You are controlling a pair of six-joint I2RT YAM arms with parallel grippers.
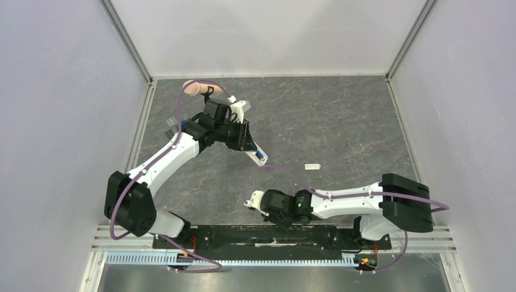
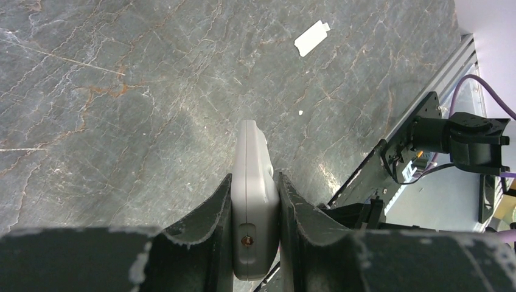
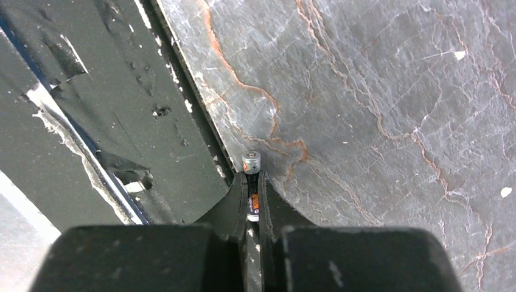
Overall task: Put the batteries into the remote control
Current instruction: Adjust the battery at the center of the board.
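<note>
At the table's near edge: right gripper point(image 3: 254, 182) clamps the dark battery point(image 3: 252, 182). Left gripper point(image 2: 254, 201) grips remote control point(image 2: 251, 182), seemingly already holding the blue battery point(image 1: 260, 156); dark battery not yet loaded.

two batteries point(image 3: 252, 182) point(image 1: 260, 156), one remote control point(image 2: 252, 194), one white cover piece point(image 1: 312, 165), one pink microphone point(image 1: 196, 88).

Pale lavender-white walls point(image 1: 55, 91) close in the workspace on three sides, joined by slim metal corner posts point(image 1: 125, 39). The table top point(image 1: 328, 115) is dark grey stone-look with rusty veins. A black rail point(image 1: 243, 234) lines the near edge; lighting seems even, overhead perhaps.
</note>
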